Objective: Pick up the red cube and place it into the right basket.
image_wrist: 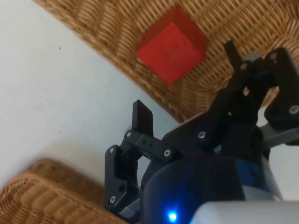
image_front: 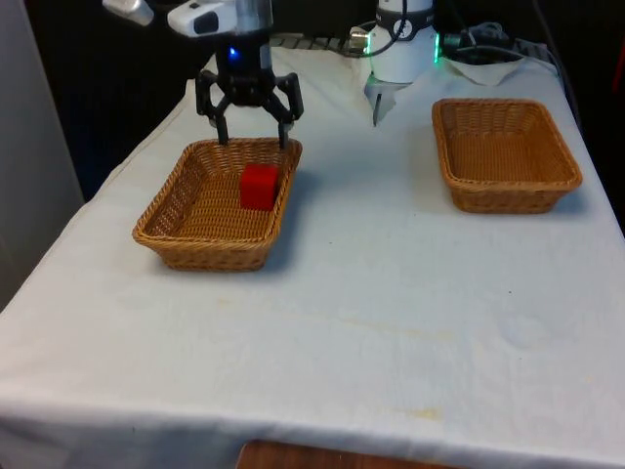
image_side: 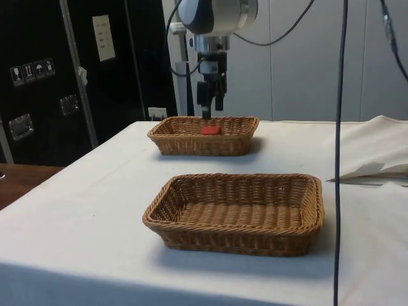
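Red cube (image_front: 259, 186) is seen in the front view lying inside the wicker basket (image_front: 186, 230) on that view's left, close to the basket's far wall and toward its inner side. The end effector (image_front: 254, 140) is held above the far rim of this basket, its two black fingers spread wide and nothing gripped between them; the cube is not touched. A second basket (image_front: 562, 166) is set well apart on the front view's right, on the white-clothed tabletop (image_front: 391, 293). In the side view, the second basket (image_side: 306, 229) is placed nearest the camera, while the basket holding the cube (image_side: 191, 145) is found farther back; the cube (image_side: 210, 130) is glimpsed as a red patch just above the rim, with the end effector (image_side: 211, 113) hung directly over it. In the wrist view, the cube (image_wrist: 171, 50) is shown resting on the woven floor beside the basket's wall (image_wrist: 117, 60), and the spread fingers (image_wrist: 142, 121) are seen apart from it.
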Tool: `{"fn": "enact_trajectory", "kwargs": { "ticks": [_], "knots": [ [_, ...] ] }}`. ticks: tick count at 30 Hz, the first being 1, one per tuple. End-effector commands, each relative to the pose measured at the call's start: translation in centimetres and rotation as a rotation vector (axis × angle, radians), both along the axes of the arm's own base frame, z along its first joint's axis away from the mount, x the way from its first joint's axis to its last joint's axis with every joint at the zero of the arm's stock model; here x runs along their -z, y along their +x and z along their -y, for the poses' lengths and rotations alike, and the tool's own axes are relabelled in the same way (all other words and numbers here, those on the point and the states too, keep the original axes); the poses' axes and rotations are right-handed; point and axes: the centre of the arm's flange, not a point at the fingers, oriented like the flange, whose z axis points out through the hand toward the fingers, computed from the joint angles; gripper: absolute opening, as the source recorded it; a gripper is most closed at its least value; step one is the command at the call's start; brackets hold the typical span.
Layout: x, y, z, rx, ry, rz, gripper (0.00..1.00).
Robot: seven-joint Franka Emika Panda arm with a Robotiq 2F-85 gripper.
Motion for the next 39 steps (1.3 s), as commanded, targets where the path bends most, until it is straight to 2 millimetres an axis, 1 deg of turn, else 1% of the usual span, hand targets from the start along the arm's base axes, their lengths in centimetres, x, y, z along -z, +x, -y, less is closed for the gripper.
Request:
{"fn": "enact_trajectory", "kwargs": {
  "ticks": [1,2,6,10,17,18,19,23,29,30,35,39],
  "knots": [
    [-0.5,-0.3,0.0,0.003,-0.007,-0.005,1.0],
    [-0.4,-0.1,0.0,0.0,0.002,0.002,1.0],
    [-2.0,-0.8,-0.3,-0.001,0.0,0.003,1.0],
    [-2.7,-1.1,-0.6,-0.006,0.011,0.011,1.0],
    [-4.6,-2.6,-1.7,-0.011,0.004,0.017,1.0],
    [-4.8,-2.8,-1.8,-0.012,0.005,0.018,1.0],
    [-4.6,-2.6,-1.7,-0.016,0.016,0.021,1.0],
    [-5.9,-3.7,-2.8,-0.023,0.008,0.024,1.0],
    [-7.3,-4.4,-4.5,-0.045,0.01,0.032,1.0],
    [-7.3,-4.4,-4.4,-0.048,0.021,0.038,1.0],
    [-7.9,-4.5,-5.9,-0.063,0.012,0.039,1.0],
    [-7.9,-4.8,-6.5,-0.071,0.03,0.045,1.0]
  ]
}}
